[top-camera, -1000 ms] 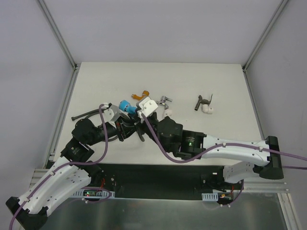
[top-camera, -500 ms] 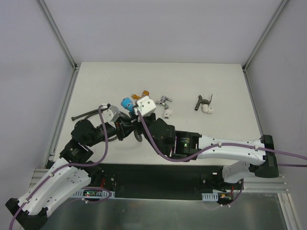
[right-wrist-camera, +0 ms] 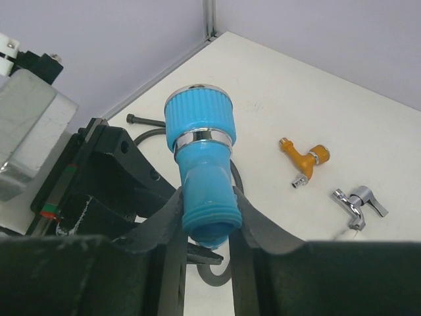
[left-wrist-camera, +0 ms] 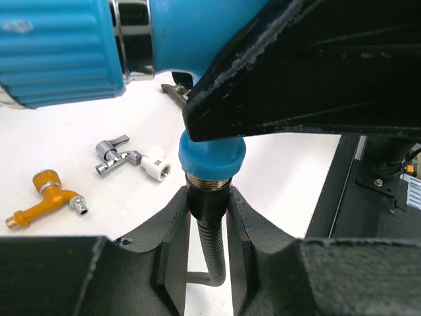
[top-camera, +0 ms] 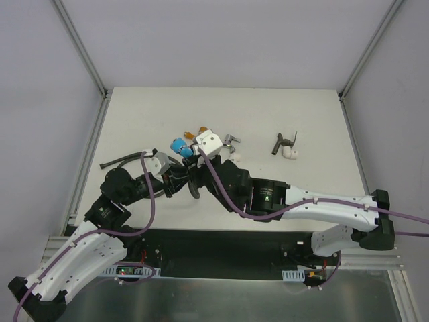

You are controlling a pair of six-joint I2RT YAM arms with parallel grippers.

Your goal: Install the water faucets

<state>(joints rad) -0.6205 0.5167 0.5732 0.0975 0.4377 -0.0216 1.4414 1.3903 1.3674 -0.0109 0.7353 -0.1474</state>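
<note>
Left tool pinched shut on the hose end, right tool clamped on the blue faucet above the desk left half: cross-threading or hose slip likely if the 2 axes skew, faucet collar facing the hose, long axis running toward the far-left corner.

My tool clamps the blue faucet at its lower end, cap toward the far left. An orange faucet and a chrome faucet lie near each other on the desk.
</note>
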